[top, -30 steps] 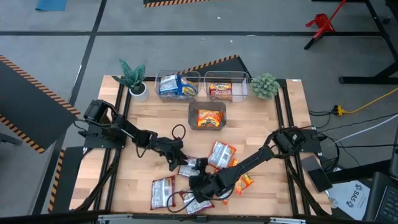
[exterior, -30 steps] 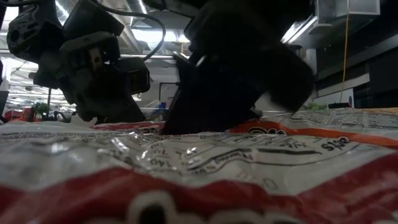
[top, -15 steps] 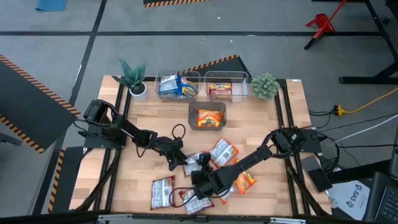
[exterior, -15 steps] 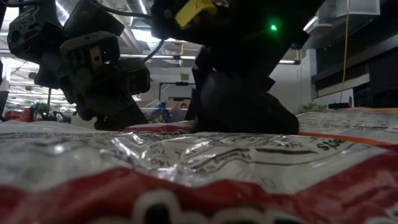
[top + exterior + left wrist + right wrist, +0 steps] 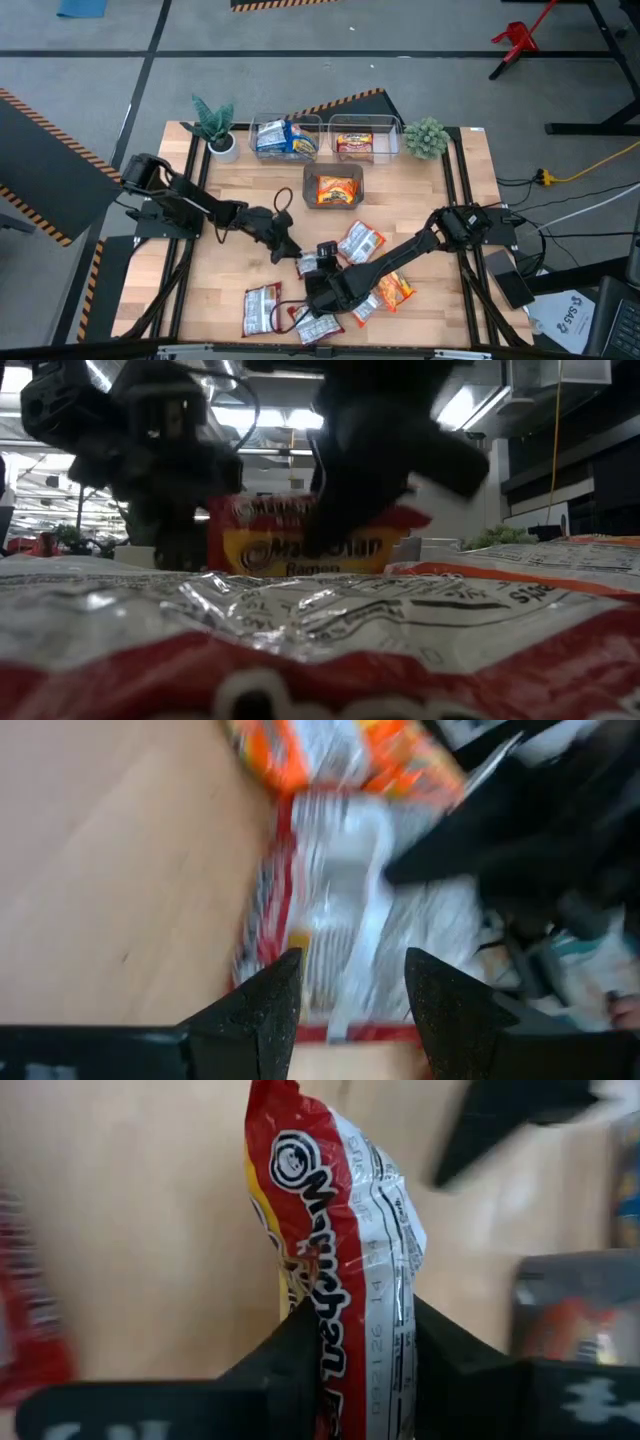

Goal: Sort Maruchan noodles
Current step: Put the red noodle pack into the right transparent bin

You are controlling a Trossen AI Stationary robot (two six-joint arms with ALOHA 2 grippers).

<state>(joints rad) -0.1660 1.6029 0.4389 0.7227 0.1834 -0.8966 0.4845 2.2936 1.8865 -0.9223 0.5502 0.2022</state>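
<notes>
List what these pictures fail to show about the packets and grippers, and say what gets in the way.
- Left gripper: left wrist view is motion-blurred, so the print on the packet beyond its open fingers is unreadable.
- Right gripper: its fingers cover the lower end of the red-and-white packet it clamps.
- Low view: a foreground packet blocks the table behind.
- High view: the bin contents are too small to count.

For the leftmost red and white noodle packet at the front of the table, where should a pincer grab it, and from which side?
Probably from straight above, pinching the outer edge of the red-white packet, the edge facing bare wood. It lies flat, so a sideways approach would find little to close on, and another packet crowds its other edge.
</notes>
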